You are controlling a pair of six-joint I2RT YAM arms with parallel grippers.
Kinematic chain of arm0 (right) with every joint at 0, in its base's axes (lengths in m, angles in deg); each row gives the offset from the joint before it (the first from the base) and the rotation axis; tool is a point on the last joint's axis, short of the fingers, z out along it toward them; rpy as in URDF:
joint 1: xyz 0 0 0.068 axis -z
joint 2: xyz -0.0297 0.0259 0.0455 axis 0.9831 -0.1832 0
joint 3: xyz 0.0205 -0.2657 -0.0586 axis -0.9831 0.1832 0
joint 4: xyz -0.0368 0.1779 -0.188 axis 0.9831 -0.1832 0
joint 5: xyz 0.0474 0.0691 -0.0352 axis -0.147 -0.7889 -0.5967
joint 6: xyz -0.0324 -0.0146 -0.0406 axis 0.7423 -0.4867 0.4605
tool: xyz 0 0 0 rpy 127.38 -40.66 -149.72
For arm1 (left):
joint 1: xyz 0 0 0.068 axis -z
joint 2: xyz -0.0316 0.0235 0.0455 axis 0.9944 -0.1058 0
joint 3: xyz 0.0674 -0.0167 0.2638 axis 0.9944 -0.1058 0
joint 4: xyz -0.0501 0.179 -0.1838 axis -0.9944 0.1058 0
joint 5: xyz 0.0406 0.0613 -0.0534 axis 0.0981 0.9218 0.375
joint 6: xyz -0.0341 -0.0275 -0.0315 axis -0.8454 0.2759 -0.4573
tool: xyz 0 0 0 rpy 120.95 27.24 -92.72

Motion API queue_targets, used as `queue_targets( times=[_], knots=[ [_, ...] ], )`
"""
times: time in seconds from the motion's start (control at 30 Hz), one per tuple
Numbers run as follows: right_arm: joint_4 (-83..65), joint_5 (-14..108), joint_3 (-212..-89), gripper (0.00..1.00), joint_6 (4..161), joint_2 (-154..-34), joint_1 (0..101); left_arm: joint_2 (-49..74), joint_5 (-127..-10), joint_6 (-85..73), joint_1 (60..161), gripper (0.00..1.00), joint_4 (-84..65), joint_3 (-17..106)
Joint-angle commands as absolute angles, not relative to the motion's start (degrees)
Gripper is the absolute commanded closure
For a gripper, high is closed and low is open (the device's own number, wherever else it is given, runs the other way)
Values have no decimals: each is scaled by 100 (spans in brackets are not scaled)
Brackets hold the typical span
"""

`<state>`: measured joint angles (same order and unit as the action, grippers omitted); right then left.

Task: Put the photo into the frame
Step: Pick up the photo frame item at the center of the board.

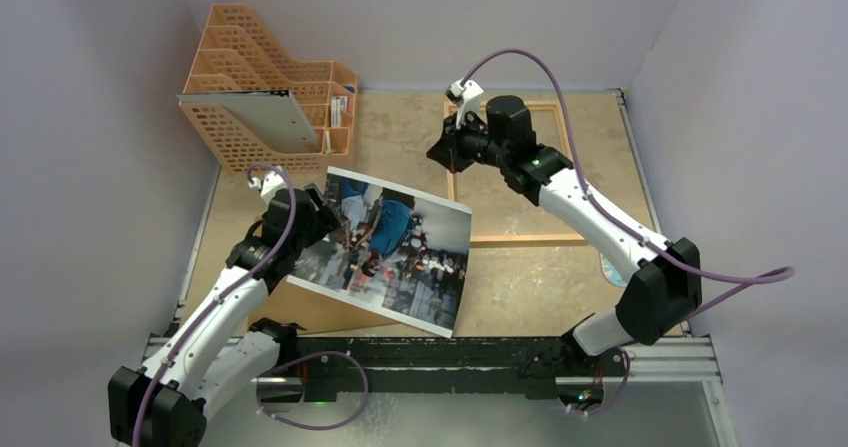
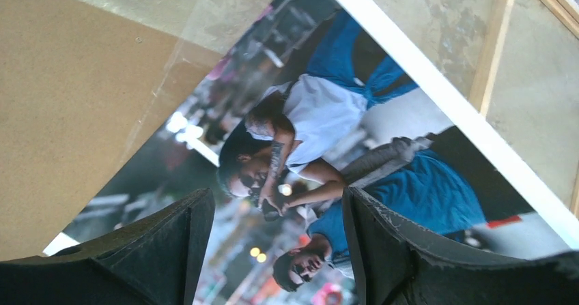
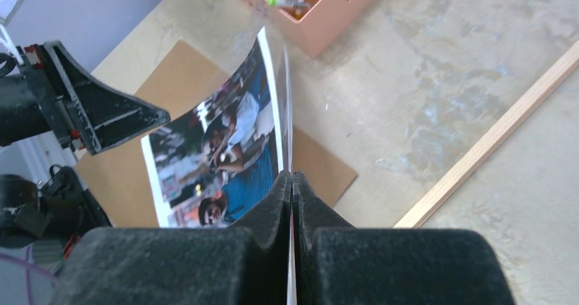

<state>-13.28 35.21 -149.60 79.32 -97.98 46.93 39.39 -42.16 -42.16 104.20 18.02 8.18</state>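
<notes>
The photo, a glossy street scene with a man in a blue shirt, is lifted and bowed over the brown backing board. My right gripper is shut on a clear sheet; in the top view it is by the photo's far right corner. My left gripper is open just above the photo, at its left side. The light-wood frame lies flat at the back right, just beyond the photo. Its rail shows in both wrist views.
An orange file rack holding a grey folder stands at the back left, also in the right wrist view. A clear sheet seems to lie against the photo. Purple walls close in three sides.
</notes>
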Motion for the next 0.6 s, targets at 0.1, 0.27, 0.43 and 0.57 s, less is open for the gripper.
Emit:
queue_targets(
  times=[0.1, 0.27, 0.43, 0.57],
  knots=[
    [-1410, 4039, -15580, 100, 8359, -9573, 4684, 3640, -4820, -3600, 10400, 28, 1448, 1764],
    [-1708, 4155, -15770, 100, 8443, -9505, 4683, 3334, -5361, -2972, 10405, 29, 746, 2427],
    [-1776, 4129, -15860, 100, 8431, -9275, 4684, 3037, -5781, -2447, 10405, 31, -481, 2806],
    [-1782, 4483, -16002, 100, 8463, -9153, 4690, 2557, -6817, -1624, 10405, 32, -1524, 3092]
  ],
)
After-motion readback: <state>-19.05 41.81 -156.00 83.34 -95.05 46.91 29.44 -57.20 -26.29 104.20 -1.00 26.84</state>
